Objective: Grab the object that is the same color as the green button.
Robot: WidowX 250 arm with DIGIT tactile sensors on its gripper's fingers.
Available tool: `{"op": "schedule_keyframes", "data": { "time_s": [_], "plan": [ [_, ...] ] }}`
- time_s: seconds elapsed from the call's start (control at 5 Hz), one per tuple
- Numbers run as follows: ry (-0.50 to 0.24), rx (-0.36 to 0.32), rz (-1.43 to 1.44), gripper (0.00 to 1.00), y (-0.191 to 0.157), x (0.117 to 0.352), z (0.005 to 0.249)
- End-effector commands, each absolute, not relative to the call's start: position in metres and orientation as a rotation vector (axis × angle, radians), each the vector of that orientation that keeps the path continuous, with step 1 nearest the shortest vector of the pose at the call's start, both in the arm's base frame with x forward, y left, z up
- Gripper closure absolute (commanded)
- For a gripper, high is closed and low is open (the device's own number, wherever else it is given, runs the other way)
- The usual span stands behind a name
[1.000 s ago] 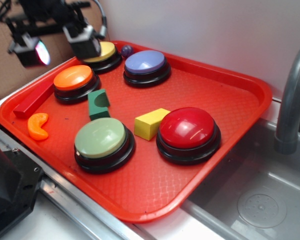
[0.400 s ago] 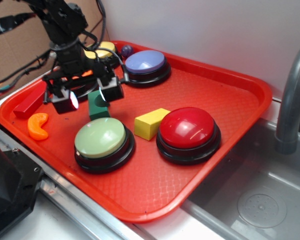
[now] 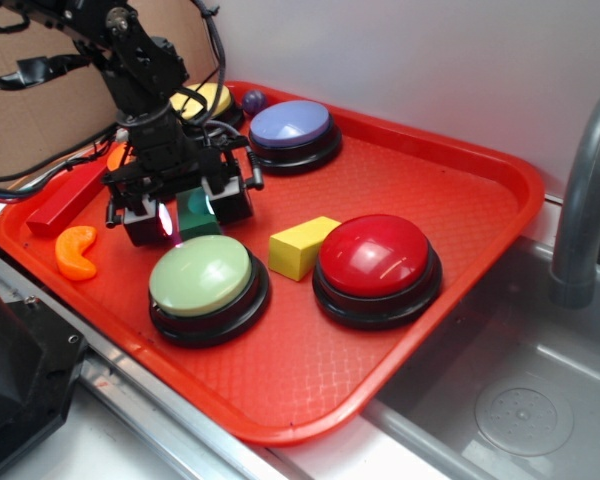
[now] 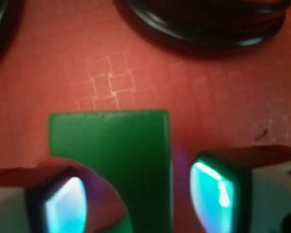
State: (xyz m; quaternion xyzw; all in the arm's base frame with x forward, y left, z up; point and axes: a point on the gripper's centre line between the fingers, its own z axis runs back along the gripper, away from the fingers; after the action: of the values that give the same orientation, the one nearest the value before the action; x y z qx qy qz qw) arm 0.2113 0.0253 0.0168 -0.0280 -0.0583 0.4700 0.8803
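Observation:
The small dark green block [image 3: 192, 213] [image 4: 128, 160] lies on the red tray [image 3: 420, 180], just behind the pale green button [image 3: 201, 276]. My gripper [image 3: 185, 211] [image 4: 142, 204] is down over the block, open, with one finger on each side. In the wrist view the right finger [image 4: 218, 194] stands a small gap off the block's straight edge. The left finger [image 4: 63, 206] sits at the curved notch. Neither pad visibly touches the block.
Around it stand a red button [image 3: 377, 262], a blue button [image 3: 292, 128], a yellow button [image 3: 212, 100] and an orange button partly hidden by the arm. A yellow block [image 3: 301, 246], orange crescent [image 3: 77, 251], red bar [image 3: 62, 200] and a sink [image 3: 520, 400] are nearby.
The gripper swung from the tray's back left corner forward and down, and now straddles the green block. The block has not moved.

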Motion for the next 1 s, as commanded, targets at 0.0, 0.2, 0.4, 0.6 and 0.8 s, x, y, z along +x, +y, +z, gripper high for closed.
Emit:
{"op": "schedule_keyframes", "data": {
  "time_s": [0.0,0.2,0.4,0.6,0.8],
  "plan": [
    [-0.153,-0.077,0.909,1.0,0.032,0.215,0.033],
    [-0.118,-0.029,0.743,1.0,0.034,0.221,0.062],
    [-0.07,0.087,0.536,1.0,0.03,0.228,0.094],
    [-0.045,0.112,0.327,1.0,0.024,0.232,0.13],
    [-0.117,0.095,0.194,1.0,0.019,0.232,0.171]
  ]
}}
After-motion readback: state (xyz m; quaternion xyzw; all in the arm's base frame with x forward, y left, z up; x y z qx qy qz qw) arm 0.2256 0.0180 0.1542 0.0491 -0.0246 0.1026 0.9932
